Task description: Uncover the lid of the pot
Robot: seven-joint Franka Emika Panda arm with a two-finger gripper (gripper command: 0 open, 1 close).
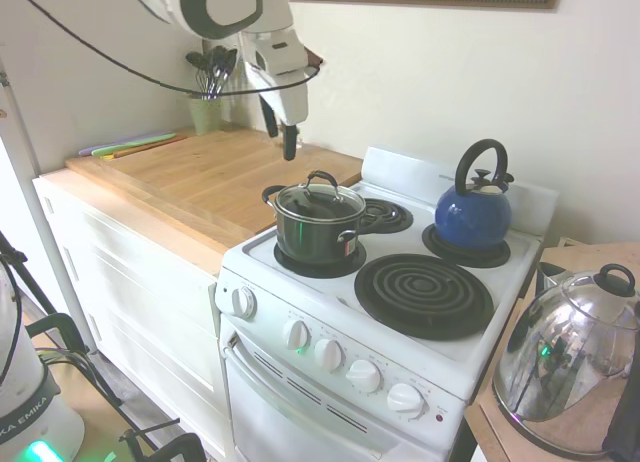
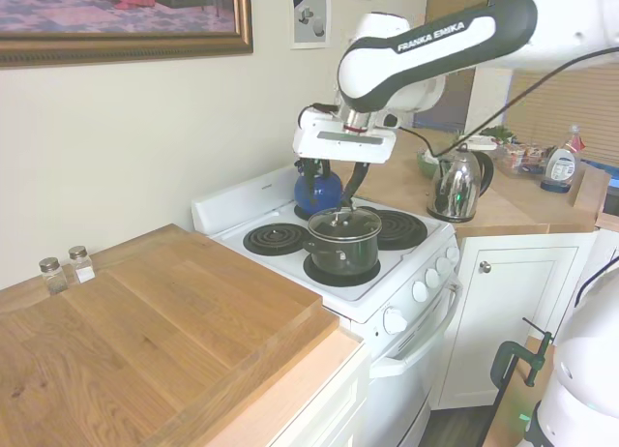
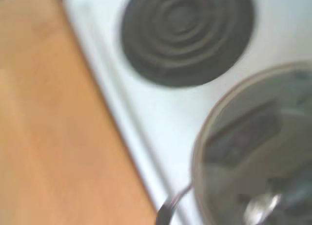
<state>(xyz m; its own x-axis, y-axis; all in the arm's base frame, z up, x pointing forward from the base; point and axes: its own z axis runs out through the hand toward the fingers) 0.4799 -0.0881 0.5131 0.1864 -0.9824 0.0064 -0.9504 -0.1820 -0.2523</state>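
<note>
The pot [image 1: 318, 237] [image 2: 342, 249] is a small dark saucepan standing on the stove's front-left burner. The lid [image 1: 320, 200] [image 2: 344, 222], clear glass with a black loop handle, rests shut on it. In the wrist view the lid [image 3: 258, 152] shows blurred beside a bare coil burner [image 3: 187, 35]. My gripper [image 1: 280, 134] [image 2: 337, 184] hangs open with nothing between its fingers, well above the pot and toward its wall-and-counter side. It touches neither pot nor lid.
A blue kettle [image 1: 473, 210] sits on the back-right burner. A shiny steel kettle [image 1: 570, 362] stands on the counter right of the stove. The wooden counter [image 1: 190, 177] holds a cup of utensils [image 1: 207, 92] and two shakers [image 2: 63, 268].
</note>
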